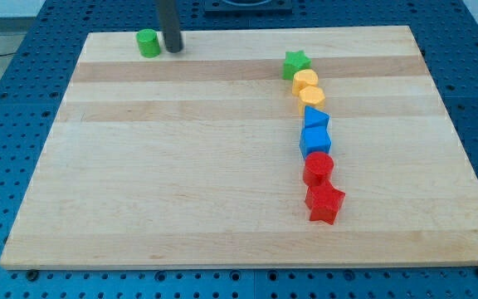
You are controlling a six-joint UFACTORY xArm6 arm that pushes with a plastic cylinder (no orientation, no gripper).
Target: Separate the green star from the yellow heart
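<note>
The green star (296, 64) lies near the view's top, right of centre, touching the yellow heart (305, 80) just below it. My tip (173, 48) stands far to the view's left of them, at the top edge of the wooden board (181, 166), right next to a green cylinder (148, 42).
Below the yellow heart a column of blocks runs down the board: a second yellow block (311, 96), a blue block (315, 119), a blue cube (314, 140), a red cylinder (318, 169) and a red star (324, 202). A blue perforated table surrounds the board.
</note>
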